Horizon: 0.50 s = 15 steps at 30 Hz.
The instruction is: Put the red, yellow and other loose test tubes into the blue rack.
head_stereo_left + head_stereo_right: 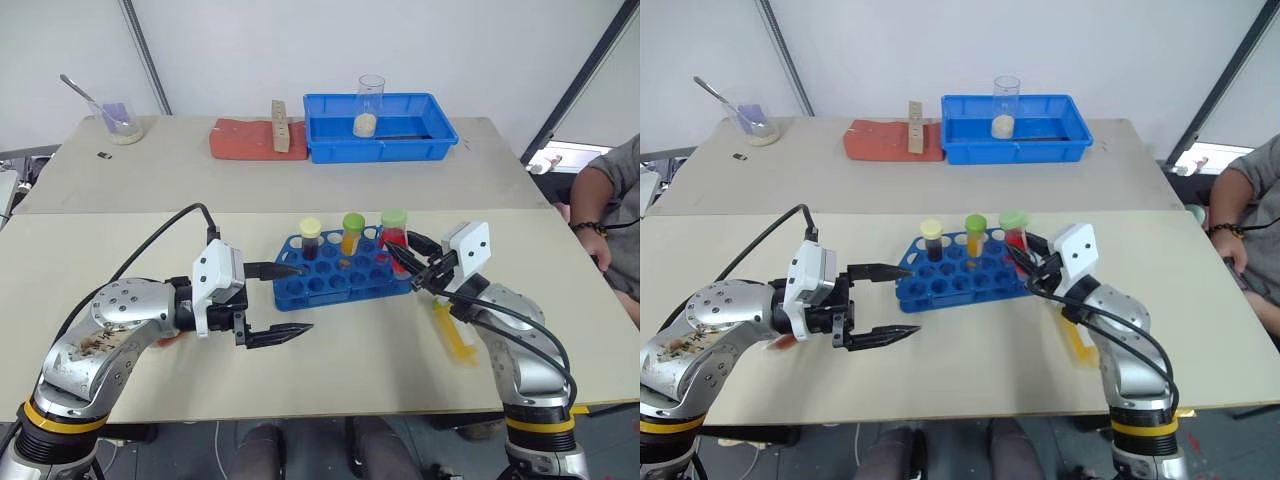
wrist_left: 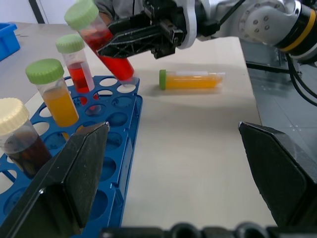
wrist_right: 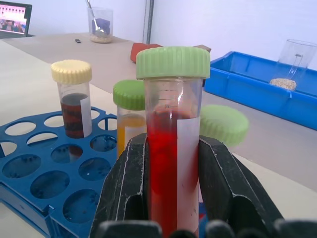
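Note:
The blue rack (image 1: pixel 330 285) stands mid-table and holds a cream-capped dark tube (image 1: pixel 311 238), a green-capped yellow tube (image 1: pixel 352 232) and a green-capped red tube (image 2: pixel 74 64). My right gripper (image 1: pixel 402 258) is shut on another red tube (image 3: pixel 173 139) with a green cap, tilted, its lower end just over a hole at the rack's right end. A yellow tube (image 2: pixel 190 80) with a green cap lies on the table right of the rack, beside my right forearm. My left gripper (image 1: pixel 300 298) is open with nothing in it, at the rack's left end.
At the back stand a blue tray (image 1: pixel 380 150) with a glass beaker (image 1: pixel 370 105), a red pad (image 1: pixel 240 140) with a wooden block (image 1: pixel 280 125), and a glass with a spoon (image 1: pixel 120 125). A person's arm (image 1: pixel 600 200) is at the right edge.

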Each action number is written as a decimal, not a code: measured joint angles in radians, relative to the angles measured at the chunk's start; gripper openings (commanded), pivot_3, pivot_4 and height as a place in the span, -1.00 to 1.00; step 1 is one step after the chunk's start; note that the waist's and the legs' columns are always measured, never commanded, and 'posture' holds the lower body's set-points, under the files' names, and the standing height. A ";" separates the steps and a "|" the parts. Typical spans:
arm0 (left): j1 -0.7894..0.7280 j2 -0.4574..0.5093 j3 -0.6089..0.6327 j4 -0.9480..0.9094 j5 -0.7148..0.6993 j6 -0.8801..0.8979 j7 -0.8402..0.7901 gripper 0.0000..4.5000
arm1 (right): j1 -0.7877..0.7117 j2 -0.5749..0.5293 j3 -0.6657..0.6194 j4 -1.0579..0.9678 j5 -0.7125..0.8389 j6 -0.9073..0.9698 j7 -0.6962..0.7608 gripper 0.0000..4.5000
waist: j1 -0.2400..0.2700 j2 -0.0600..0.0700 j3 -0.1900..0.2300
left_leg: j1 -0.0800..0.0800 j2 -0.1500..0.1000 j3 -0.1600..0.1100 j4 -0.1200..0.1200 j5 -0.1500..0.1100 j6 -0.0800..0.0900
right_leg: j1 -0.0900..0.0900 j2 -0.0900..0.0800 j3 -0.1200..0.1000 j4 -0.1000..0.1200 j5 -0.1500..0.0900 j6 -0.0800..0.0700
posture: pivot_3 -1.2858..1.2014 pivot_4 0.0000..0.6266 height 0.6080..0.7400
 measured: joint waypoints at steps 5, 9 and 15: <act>0.000 -0.009 0.000 -0.001 -0.012 0.013 0.018 1.00 | 0.005 0.037 0.039 0.027 -0.013 -0.061 -0.050 -0.57 | 0.000 0.000 0.000 | 0.000 0.000 0.000 0.000 0.000 0.000 | 0.000 0.000 0.000 0.000 0.000 0.000 | 0.03 -0.52 1.00; 0.000 -0.014 0.000 -0.006 -0.026 0.018 0.036 1.00 | 0.010 0.045 0.042 0.049 -0.025 -0.104 -0.082 -0.57 | 0.000 0.000 0.000 | 0.000 0.000 0.000 0.000 0.000 0.000 | 0.000 0.000 0.000 0.000 0.000 0.000 | 0.03 -0.52 1.00; 0.000 -0.018 0.000 -0.020 -0.045 0.039 0.061 1.00 | 0.046 0.067 0.045 0.062 -0.033 -0.172 -0.126 -0.57 | 0.001 0.000 0.000 | 0.001 0.000 0.000 0.000 0.000 0.000 | 0.001 0.000 0.000 0.000 0.000 0.000 | 0.03 -0.52 1.00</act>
